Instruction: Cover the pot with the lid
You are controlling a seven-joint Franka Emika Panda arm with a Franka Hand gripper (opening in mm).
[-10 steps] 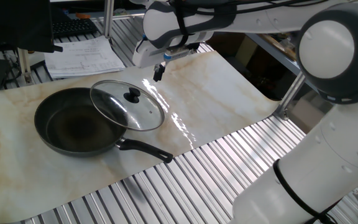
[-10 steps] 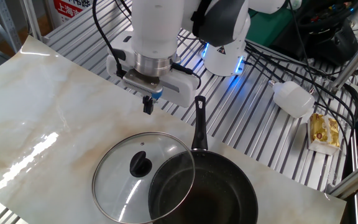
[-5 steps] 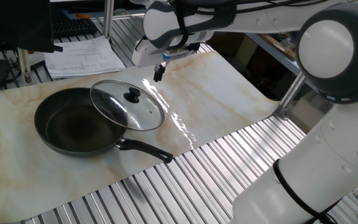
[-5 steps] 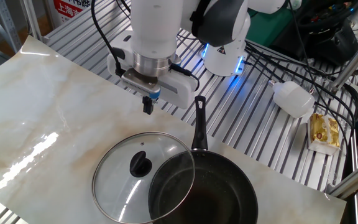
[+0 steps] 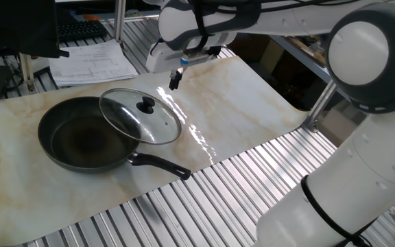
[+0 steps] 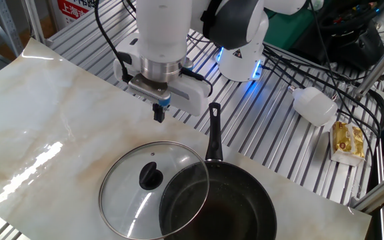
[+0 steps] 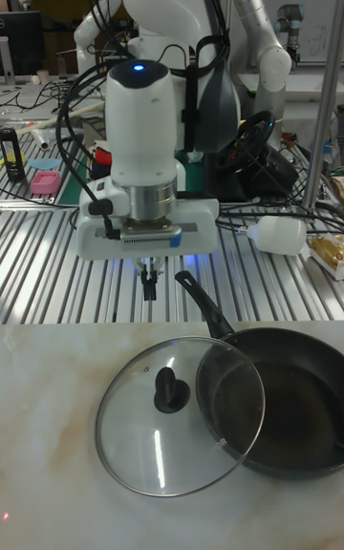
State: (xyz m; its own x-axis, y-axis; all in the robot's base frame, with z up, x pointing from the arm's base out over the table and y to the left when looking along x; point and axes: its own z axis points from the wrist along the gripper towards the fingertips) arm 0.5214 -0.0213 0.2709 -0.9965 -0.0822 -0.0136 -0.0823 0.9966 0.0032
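Hovering above the marble-patterned worktop [image 6: 45, 127], the gripper [image 6: 158, 113] is clenched and empty; the round glass lid [image 6: 153, 189] leans partly on the black frying pan [image 6: 225, 210].

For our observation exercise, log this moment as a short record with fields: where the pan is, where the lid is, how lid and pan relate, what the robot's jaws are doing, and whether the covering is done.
pot: frying pan on the marble-patterned sheet, handle pointing toward the robot base
lid: glass lid with black knob, lying beside the pan
relation: one edge of the lid overlaps the pan's rim; most of the pan is uncovered
gripper: gripper above the sheet behind the lid, apart from it, jaws close together, holding nothing
task state: pan not yet covered
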